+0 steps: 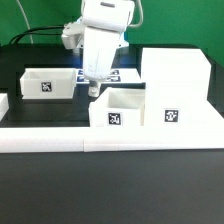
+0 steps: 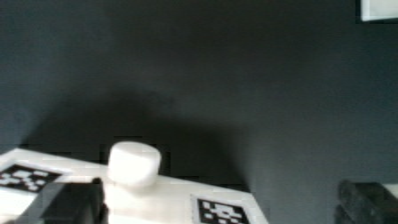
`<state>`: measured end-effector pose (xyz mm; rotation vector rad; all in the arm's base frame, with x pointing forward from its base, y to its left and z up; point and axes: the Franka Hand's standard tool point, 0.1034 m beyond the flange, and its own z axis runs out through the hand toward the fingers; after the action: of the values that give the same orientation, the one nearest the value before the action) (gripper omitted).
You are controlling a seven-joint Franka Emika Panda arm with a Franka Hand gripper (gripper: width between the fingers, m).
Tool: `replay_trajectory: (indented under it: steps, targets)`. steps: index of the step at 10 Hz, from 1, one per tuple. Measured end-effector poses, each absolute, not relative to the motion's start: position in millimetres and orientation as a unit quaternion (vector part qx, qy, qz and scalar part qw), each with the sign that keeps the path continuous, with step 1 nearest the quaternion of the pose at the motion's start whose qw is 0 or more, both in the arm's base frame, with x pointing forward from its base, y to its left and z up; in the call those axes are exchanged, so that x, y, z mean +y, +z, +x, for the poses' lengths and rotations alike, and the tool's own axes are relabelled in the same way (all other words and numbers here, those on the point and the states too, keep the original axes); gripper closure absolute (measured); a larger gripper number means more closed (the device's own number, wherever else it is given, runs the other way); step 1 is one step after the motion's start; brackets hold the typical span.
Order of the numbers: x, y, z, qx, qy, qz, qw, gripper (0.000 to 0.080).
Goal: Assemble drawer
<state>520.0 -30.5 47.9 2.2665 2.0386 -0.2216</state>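
Observation:
A small white tray (image 1: 120, 108) with tags stands in the middle, against the front rail. Its knob (image 2: 134, 168) and tagged face (image 2: 222, 212) show in the wrist view. A second tagged tray (image 1: 48, 82) sits at the exterior view's left. The tall white hollow shell (image 1: 175, 80) stands at the exterior view's right, with a tag low on its front. My gripper (image 1: 96, 88) hangs above the table just behind the far-left corner of the middle tray. In the wrist view the gripper (image 2: 214, 205) is open, its dark fingers (image 2: 63, 205) wide apart and holding nothing.
A long low white border rail (image 1: 60, 138) runs along the front of the black table. The marker board (image 1: 128, 73) lies behind the gripper. Dark bare table top (image 2: 214, 70) fills most of the wrist view.

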Motion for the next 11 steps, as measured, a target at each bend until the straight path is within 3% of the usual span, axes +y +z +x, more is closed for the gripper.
replay_trajectory:
  steps: [4,9,11]
  targets:
    - [-26.9,64.9,520.9,0.667,-0.069,0.740,0.048,0.0150]
    - [-32.5,56.7,518.5,0.669,-0.069,0.739,0.042,0.0150]
    - [-47.3,62.0,521.3,0.667,-0.041,0.744,0.015,0.0150]
